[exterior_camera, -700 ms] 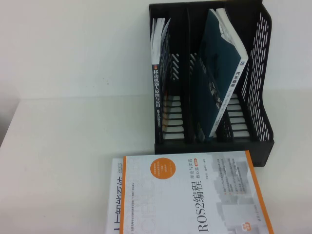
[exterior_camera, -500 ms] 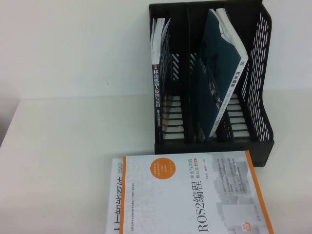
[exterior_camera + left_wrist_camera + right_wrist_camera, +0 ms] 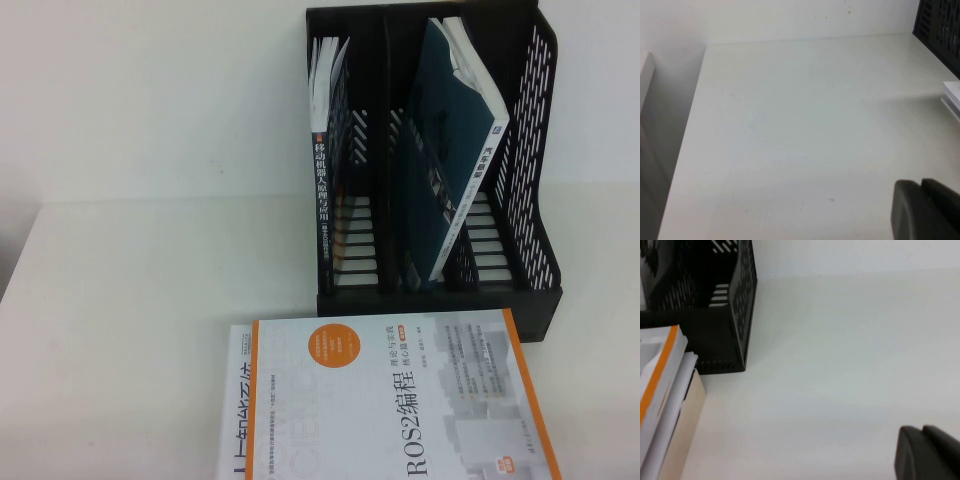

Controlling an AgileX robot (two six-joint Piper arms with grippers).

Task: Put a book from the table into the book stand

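Cut off: the book (image 3: 385, 400) is lying flat on the near counter (image 3: 150, 280), its near part running out of view.
Book stand (image 3: 535, 150): standing far right; left slot holding a dark-spined book (image 3: 322, 200), a teal book (image 3: 440, 170) leaning across the other slots.
Left gripper (image 3: 922, 210): hanging over bare counter, fingers pressed together, empty.
Right gripper (image 3: 925, 455): fingers together, empty, hovering right of the stand.

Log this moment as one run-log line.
book flat on table, untouched | book stand holds two other books | left end effector shut, over bare table | right end effector shut, beside stand
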